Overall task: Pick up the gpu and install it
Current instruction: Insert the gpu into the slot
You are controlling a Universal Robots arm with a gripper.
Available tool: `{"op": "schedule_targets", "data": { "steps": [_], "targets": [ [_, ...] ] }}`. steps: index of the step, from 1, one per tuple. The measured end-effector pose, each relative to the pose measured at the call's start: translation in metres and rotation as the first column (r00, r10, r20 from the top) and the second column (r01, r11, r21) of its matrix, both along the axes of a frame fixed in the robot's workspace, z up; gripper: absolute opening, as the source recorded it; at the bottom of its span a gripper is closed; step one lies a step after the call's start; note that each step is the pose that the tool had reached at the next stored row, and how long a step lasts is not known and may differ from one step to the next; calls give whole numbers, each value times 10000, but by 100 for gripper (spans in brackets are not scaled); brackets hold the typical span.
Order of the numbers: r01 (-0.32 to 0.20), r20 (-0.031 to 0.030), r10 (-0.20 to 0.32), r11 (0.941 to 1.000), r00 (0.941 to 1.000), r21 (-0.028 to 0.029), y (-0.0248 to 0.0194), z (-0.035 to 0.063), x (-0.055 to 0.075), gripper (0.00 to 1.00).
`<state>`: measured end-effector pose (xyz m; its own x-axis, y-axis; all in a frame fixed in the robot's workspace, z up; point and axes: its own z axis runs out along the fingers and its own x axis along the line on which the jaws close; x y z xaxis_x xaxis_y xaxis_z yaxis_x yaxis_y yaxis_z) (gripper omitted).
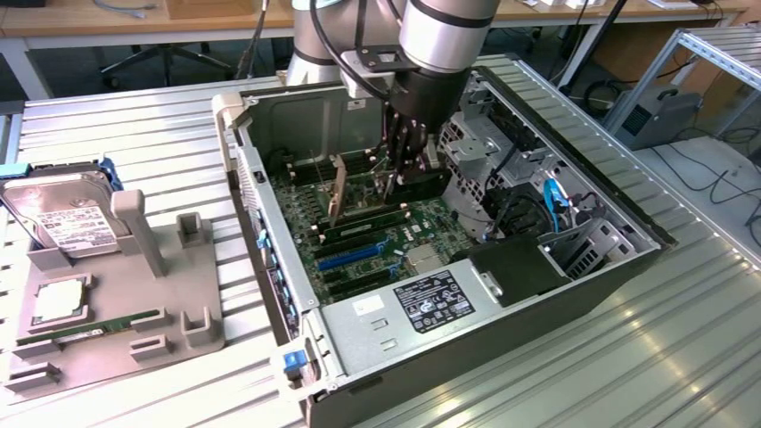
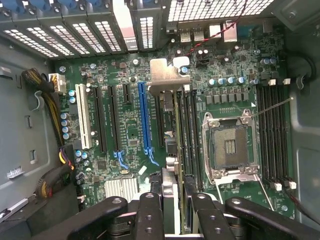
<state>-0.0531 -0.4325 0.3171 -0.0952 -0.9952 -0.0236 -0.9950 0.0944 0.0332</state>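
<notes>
Gripper (image 1: 402, 153) is clenched on the gpu (image 1: 338, 189), held upright on edge inside the open computer case (image 1: 535, 134), so its lower edge lines up with a motherboard (image 2: 130, 125) slot.

My hand (image 2: 172, 210) is matt black plastic with dull metal joints. The gpu (image 2: 167, 82) in front of it has a satin silvery metal bracket and a brownish board edge. Beneath it lies a glossy green motherboard (image 2: 130, 135) inside a grey sheet-metal case (image 1: 356, 330), on a ribbed aluminium desk (image 1: 594, 357).
</notes>
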Motion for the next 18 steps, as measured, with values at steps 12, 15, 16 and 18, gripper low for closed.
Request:
{"op": "schedule_targets", "data": {
  "steps": [12, 15, 16, 18],
  "targets": [
    [0, 0, 0, 10000, 10000, 0, -11, -30, 0, 28],
    [0, 0, 0, 10000, 10000, 0, -13, -36, 0, 28],
    [0, 0, 0, 10000, 10000, 0, -14, -40, 0, 28],
    [0, 0, 0, 10000, 10000, 0, -17, -47, 0, 28]
  ]
}}
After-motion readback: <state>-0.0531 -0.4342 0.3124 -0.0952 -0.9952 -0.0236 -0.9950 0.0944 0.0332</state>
